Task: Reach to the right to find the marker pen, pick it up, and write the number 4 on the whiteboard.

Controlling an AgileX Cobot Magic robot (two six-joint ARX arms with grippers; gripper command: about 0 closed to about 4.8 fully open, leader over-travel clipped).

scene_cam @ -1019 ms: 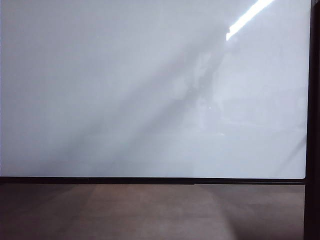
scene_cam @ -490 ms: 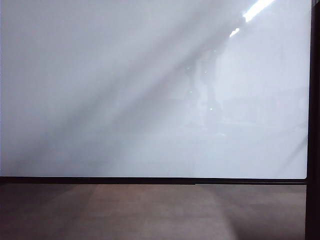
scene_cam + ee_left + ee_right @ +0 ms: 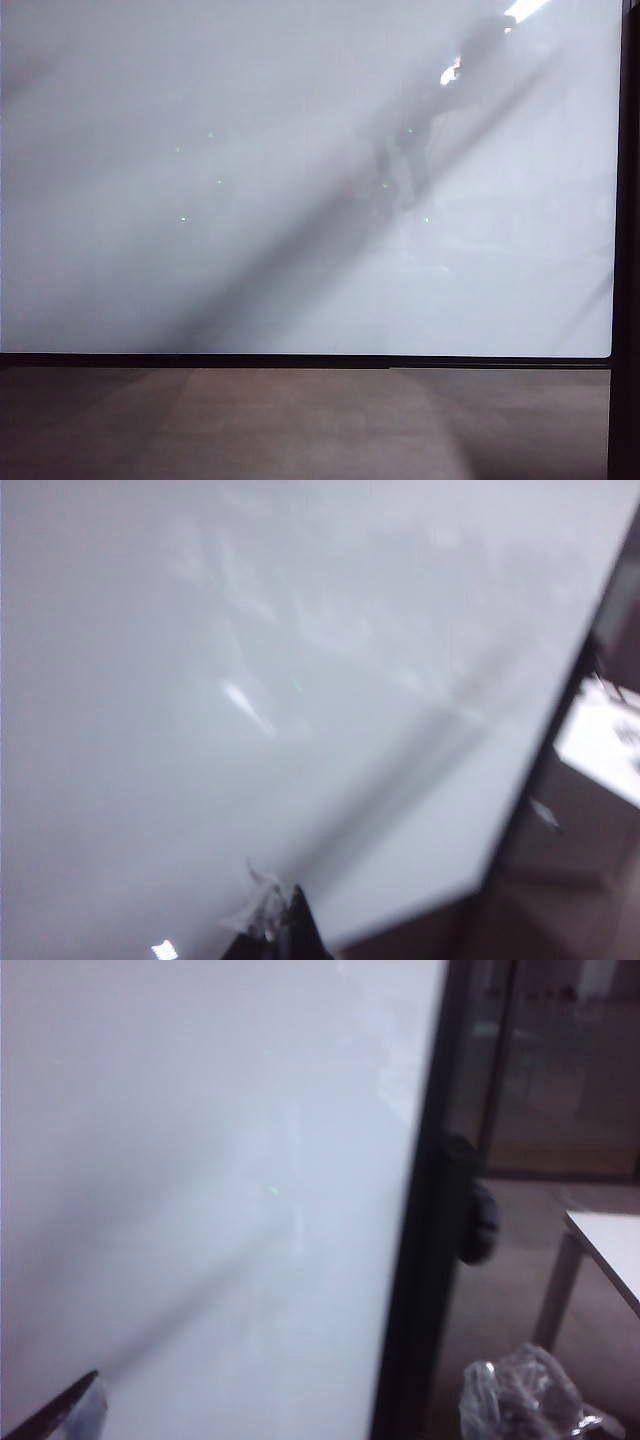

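The whiteboard (image 3: 300,180) fills the exterior view, glossy, with only dim reflections of the arms on it; neither gripper shows there directly. The left wrist view, blurred, looks across the whiteboard (image 3: 250,680); my left gripper (image 3: 280,920) hovers over it, a dark fingertip and a pale wrapped one side by side with no gap, holding nothing. My right gripper (image 3: 300,1390) is open near the whiteboard's (image 3: 200,1160) right edge, with one finger (image 3: 70,1410) over the board, the other plastic-wrapped finger (image 3: 520,1390) past the frame. The marker pen is out of view. No number 4 shows.
A black frame (image 3: 300,361) borders the board, with a brown-grey surface (image 3: 300,420) below it. A dark rounded object (image 3: 475,1210) sits beside the right frame bar (image 3: 420,1260). Beyond the bar are a floor and a white table (image 3: 610,1250), and the white table (image 3: 600,740) also shows blurred in the left wrist view.
The arms' reflections and dark shadow bands on the board have shifted up and spread. They now cover most of the bright ceiling-light strip at top right.
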